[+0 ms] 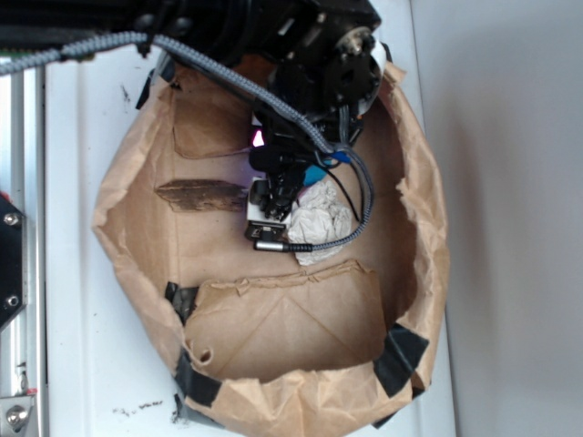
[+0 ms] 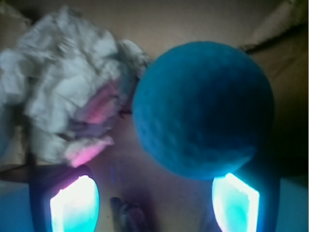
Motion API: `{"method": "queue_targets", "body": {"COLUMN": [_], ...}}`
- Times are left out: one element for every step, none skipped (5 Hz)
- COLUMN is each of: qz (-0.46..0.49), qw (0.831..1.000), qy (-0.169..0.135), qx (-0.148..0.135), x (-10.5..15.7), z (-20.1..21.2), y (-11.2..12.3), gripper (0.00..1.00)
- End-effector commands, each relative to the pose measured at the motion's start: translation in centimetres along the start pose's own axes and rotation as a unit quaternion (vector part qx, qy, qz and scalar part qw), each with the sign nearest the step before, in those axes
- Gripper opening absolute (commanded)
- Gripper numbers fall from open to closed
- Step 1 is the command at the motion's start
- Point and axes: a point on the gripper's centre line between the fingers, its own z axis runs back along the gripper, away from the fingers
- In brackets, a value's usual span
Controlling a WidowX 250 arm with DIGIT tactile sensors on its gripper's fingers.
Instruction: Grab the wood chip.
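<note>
Brown kraft paper, torn and rolled down into a shallow bowl (image 1: 428,228), sits on a white tabletop (image 1: 82,364), its rim patched with strips of black tape (image 1: 399,357). A metal rail (image 1: 23,300) runs along the left edge and a pale wall rises on the right. Inside the bowl, the wood chip (image 1: 202,196) lies flat on the paper floor, left of the arm, its right end reaching to the gripper. The gripper (image 1: 273,196) hangs low near the middle, fingers spread with the dark tip of the wood chip between them; the wrist view shows both glowing fingertips (image 2: 75,205) wide apart. Just ahead of them sits a teal ball (image 2: 203,108), with a crumpled off-white paper wad (image 1: 319,218) beside it.
</note>
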Motion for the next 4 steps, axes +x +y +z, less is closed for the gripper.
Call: {"method": "queue_targets", "body": {"qz": [-0.026,-0.061,-0.07,-0.062], "qw": [0.999,0.996,0.994,0.995], "qy": [-0.036,-0.063,-0.076,-0.071], "qx": [-0.012,-0.026,-0.023,-0.017], "x": [-2.5,-5.1,-6.7,-6.3], "z": [0.1,1.4,1.5,1.0], "y": [-2.1,-3.4,-4.1,-4.1], "gripper": [1.0,1.0,1.0,1.0]}}
